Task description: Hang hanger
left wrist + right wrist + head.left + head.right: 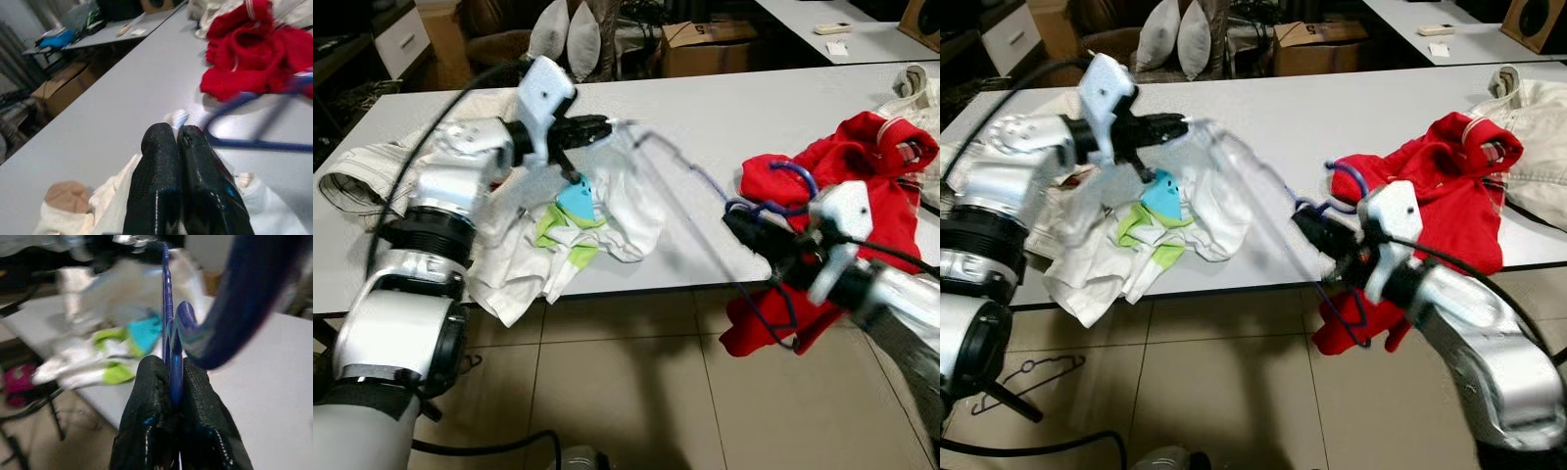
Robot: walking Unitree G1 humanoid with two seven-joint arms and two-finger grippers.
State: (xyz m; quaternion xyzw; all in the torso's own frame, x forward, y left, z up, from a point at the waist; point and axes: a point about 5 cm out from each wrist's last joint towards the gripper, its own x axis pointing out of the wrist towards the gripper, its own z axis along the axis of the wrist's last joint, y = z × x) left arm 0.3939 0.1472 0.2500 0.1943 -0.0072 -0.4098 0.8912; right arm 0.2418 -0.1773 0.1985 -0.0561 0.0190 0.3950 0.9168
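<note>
No text, label, brand, number or sign can be read anywhere in these pictures. The cardboard box (709, 46) behind the worktop (724, 108) carries a dark mark on its flap that may be print, but it is too small and blurred to make out. The white shirt (570, 230) bears a turquoise and green print, which forms no letters that can be read.

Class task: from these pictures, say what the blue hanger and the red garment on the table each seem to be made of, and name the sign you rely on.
The blue hanger: probably coated wire, glossy, judging by its thin rod and shine where the right claw pinches it. The red garment: soft, matte fabric, perhaps fleece, since it crumples and droops over the table edge.
</note>
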